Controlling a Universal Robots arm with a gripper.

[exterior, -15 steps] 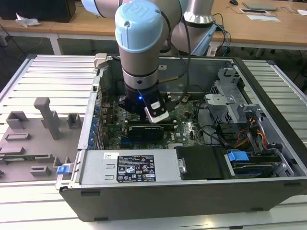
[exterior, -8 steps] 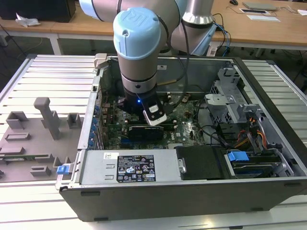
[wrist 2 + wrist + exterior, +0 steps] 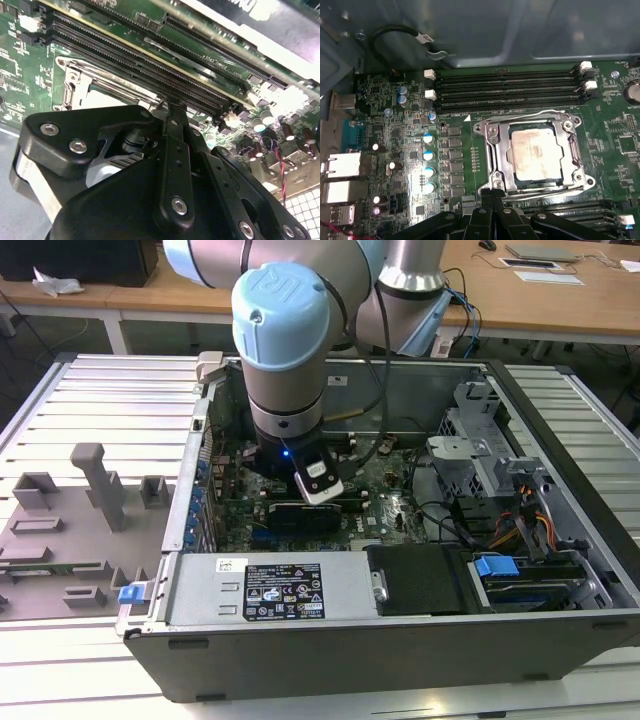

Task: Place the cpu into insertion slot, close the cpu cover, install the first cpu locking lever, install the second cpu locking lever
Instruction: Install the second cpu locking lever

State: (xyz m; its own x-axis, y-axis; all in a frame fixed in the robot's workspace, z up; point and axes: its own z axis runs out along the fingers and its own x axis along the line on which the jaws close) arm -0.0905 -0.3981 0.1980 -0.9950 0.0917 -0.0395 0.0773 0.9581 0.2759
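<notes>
The cpu (image 3: 534,152) lies in the insertion slot (image 3: 496,150), its pale metal top showing through the window of the cpu cover (image 3: 570,150), which lies flat over it. A thin wire lever (image 3: 520,116) runs along the socket side nearest the memory slots, and another (image 3: 550,186) runs along the opposite side. My gripper (image 3: 490,196) is shut, its tips together at the socket corner by the end of that second lever. In the second wrist view the gripper (image 3: 169,107) touches a thin wire beside the slot's metal rim (image 3: 75,85). Nothing is held.
The arm's wrist (image 3: 285,430) reaches down into the open computer case (image 3: 400,640). Long black memory slots (image 3: 510,90) border the socket, and capacitors (image 3: 427,155) stand beside it. A black card (image 3: 305,512), drive cages and cables (image 3: 500,510) crowd the case. A grey fixture tray (image 3: 70,530) sits at the exterior view's left.
</notes>
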